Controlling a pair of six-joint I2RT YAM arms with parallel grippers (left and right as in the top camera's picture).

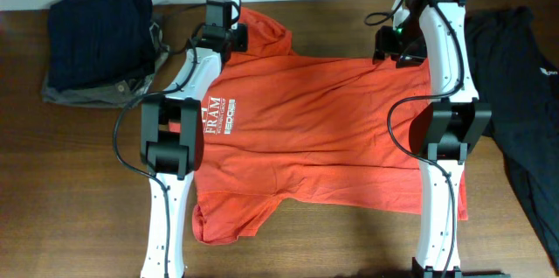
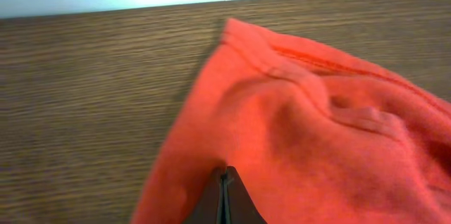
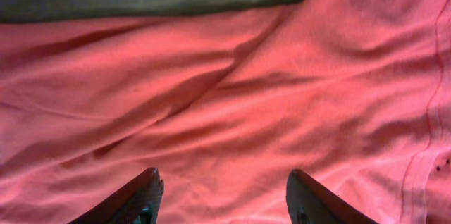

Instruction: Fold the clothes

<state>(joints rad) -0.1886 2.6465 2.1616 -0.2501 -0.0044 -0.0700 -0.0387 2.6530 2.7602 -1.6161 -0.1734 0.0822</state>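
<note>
The clothes, one orange-red T-shirt (image 1: 323,129) with white chest lettering, lie spread flat across the middle of the table. My left gripper (image 1: 225,38) is at the far left sleeve. In the left wrist view its fingers (image 2: 224,176) are pressed together with the sleeve fabric (image 2: 303,125) puckered around the tips. My right gripper (image 1: 393,49) is over the shirt's far right edge. In the right wrist view it (image 3: 224,173) stands open, both fingers held above wrinkled red cloth (image 3: 232,97) with fabric between them.
Folded navy and grey garments (image 1: 100,46) are stacked at the back left. A black garment (image 1: 515,94) lies along the right side. Bare wood table (image 2: 91,111) shows beyond the sleeve, up to the far edge.
</note>
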